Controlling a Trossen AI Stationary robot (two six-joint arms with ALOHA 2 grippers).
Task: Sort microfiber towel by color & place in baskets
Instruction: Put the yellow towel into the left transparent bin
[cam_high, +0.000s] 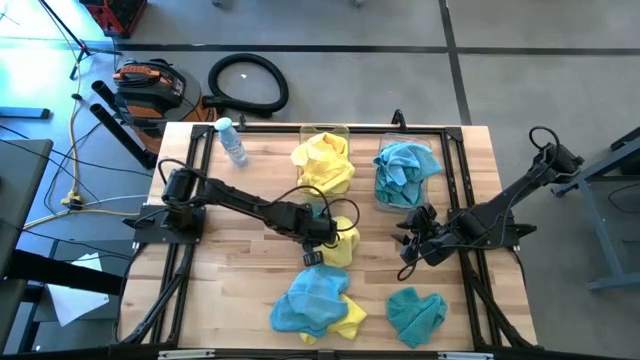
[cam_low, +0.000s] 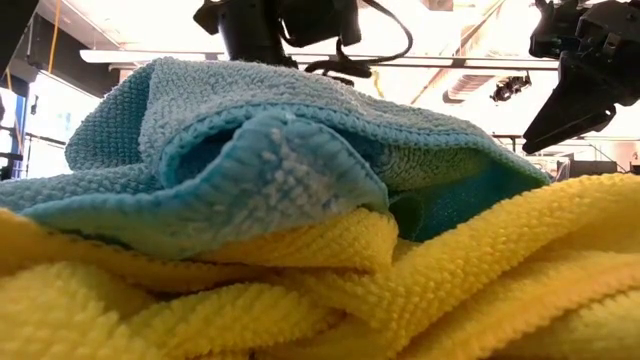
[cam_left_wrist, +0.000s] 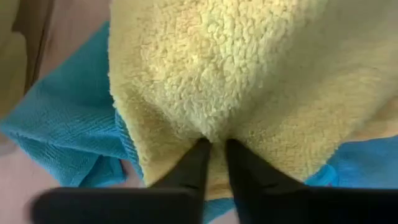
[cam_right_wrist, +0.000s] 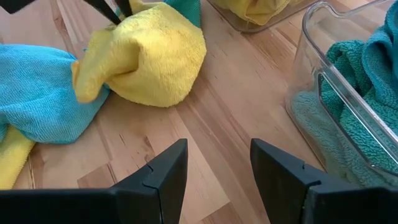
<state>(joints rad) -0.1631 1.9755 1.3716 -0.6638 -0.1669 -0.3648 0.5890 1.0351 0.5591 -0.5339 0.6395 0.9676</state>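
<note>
One yellow microfiber towel (cam_high: 345, 245) lies bunched at mid-table, its edge over a blue towel (cam_left_wrist: 56, 124). My left gripper (cam_left_wrist: 214, 146) stands over it, pointing steeply down, shut on its top. My right gripper (cam_right_wrist: 217, 168) hangs open to the towel's right, touching nothing. The far baskets hold sorted towels: a yellow heap in the left basket (cam_high: 325, 132), teal-blue ones in the right basket (cam_high: 412, 145). A blue-and-yellow pile (cam_high: 315, 300) and a single teal towel (cam_high: 415, 312) lie on the table near its front edge. My left gripper pinches a small raised bit of the yellow towel's upper surface (cam_left_wrist: 211, 132) between its two fingertips. The fingers come from above, slanting down. One layer or several, I cannot tell. The towel lies slack on the table and on the blue towel beside it.
A small clear bottle with a blue cap (cam_high: 232, 140) lies at the table's far left. Bare wood (cam_right_wrist: 236, 118) separates the yellow towel from the teal basket's clear wall (cam_right_wrist: 311, 81). In the low view the front pile (cam_low: 280, 150) fills most of the picture.
</note>
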